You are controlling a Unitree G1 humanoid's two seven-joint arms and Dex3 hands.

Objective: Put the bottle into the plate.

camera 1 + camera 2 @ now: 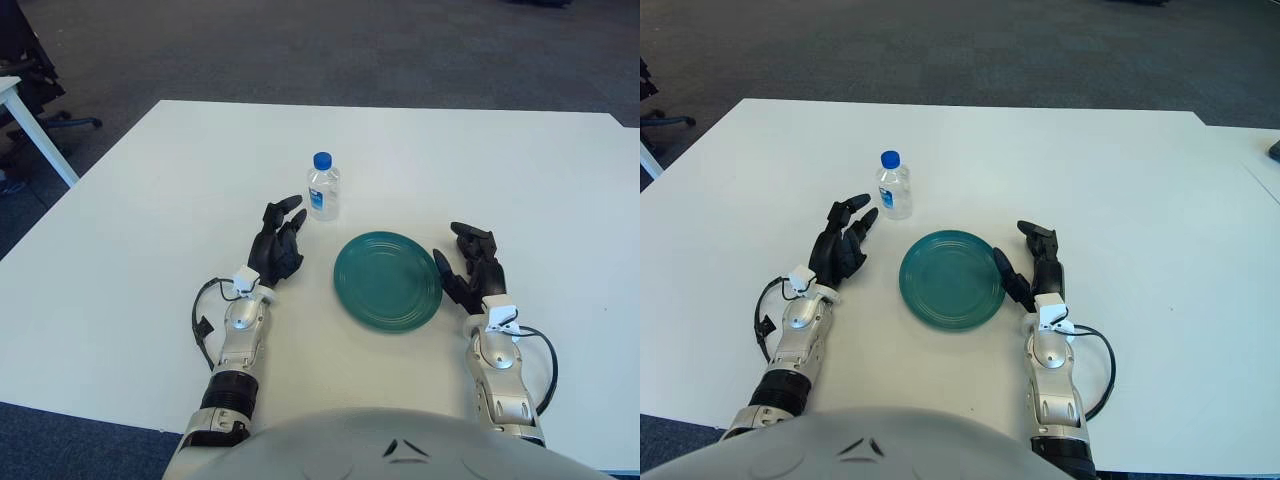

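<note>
**Q:** Left eye view: which step is this?

**A:** Reaching. A small clear bottle (323, 187) stands upright on the white table (120, 250), just behind the green plate (388, 281) (empty). The left hand (278, 246) lies near it, fingers spread, seemingly not touching.

**Q:** Next?

**A:** Close around the bottle. The right hand (473, 268) sits beside the plate's right edge, fingers relaxed.

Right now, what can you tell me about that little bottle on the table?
The bottle is small, of clear plastic, with a blue screw cap on and a pale label round its middle. It stands upright on the white table, just beyond the green plate's far left rim and apart from it. The left hand is close on its near left with fingers spread, not touching it.
</note>
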